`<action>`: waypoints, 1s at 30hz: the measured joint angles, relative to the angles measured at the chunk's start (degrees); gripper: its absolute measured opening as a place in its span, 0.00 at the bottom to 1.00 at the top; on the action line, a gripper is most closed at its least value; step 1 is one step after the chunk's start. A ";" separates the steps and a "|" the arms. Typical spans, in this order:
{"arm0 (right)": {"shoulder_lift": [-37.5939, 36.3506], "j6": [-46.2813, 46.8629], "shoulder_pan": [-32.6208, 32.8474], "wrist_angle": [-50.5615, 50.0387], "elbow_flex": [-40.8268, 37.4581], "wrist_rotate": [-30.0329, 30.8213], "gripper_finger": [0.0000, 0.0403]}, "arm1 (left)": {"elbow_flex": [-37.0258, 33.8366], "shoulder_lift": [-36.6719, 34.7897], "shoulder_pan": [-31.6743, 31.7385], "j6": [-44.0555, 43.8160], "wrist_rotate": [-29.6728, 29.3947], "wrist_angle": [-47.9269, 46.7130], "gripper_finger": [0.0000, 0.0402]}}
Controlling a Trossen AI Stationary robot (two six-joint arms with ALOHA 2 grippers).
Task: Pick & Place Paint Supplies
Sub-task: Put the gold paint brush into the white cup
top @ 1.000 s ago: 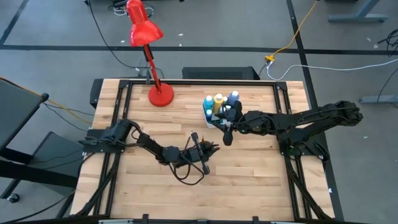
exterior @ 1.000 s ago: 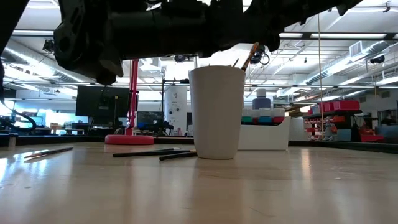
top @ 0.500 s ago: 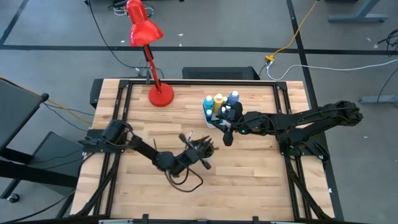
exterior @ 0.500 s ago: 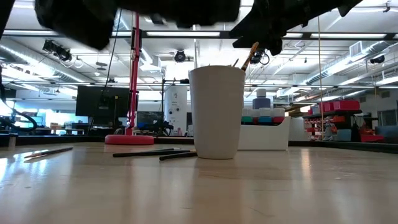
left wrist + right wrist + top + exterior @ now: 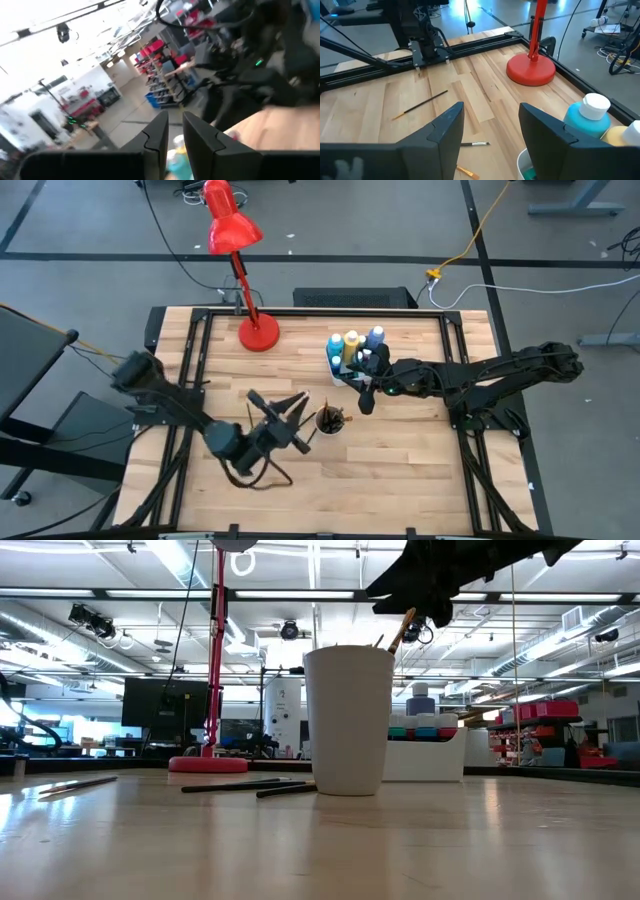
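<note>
Left end effector (image 5: 296,412): you've got it up off the desk (image 5: 400,455), just to the left of the white cup (image 5: 329,423); the fingers (image 5: 159,136) stand close together with only a narrow slit between them, and you can see nothing pinched in that slit.
Right end effector (image 5: 366,402): you're hovering it beside the white tray of bottles, fingers (image 5: 445,131) spread wide, nothing between them.
White cup: there it stands upright near the middle of the desk, brush handles poking out of its top; in the low view one brown handle (image 5: 402,629) leans out over the rim.
Paint bottles (image 5: 351,343): they're bunched at the far middle of the desk, just in front of your right arm; teal, yellow and blue ones show from above, and a teal bottle with a white cap (image 5: 589,118) sits right beside your right finger.
Loose brushes: one thin brush (image 5: 419,105) lies flat on the bare wood well away from the cup; two dark ones (image 5: 245,785) lie on the desk just left of the cup in the low view.
Red lamp (image 5: 258,333): its base sits at the desk's far edge, left of the bottles.
</note>
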 joint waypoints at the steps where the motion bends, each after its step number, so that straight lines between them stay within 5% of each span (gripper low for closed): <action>1: 0.00 0.00 0.02 0.33 0.00 0.00 0.48 | -0.04 -1.60 0.04 -0.30 -0.18 -3.83 0.17; 14: -0.01 0.00 0.01 1.03 0.00 0.05 0.48 | -0.08 -14.34 6.99 -1.01 -0.48 -24.80 0.17; 21: -0.02 -0.02 -0.03 2.25 -0.02 0.07 0.48 | -0.02 -20.04 14.96 1.45 7.72 -29.23 0.17; 25: -0.02 -0.02 -0.03 3.22 -0.02 0.07 0.48 | -0.04 -23.31 20.16 -11.38 25.72 -45.97 0.17; 30: -0.02 -0.02 -0.03 3.06 -0.02 0.07 0.48 | -0.19 -25.93 26.57 -27.50 68.91 -73.55 0.17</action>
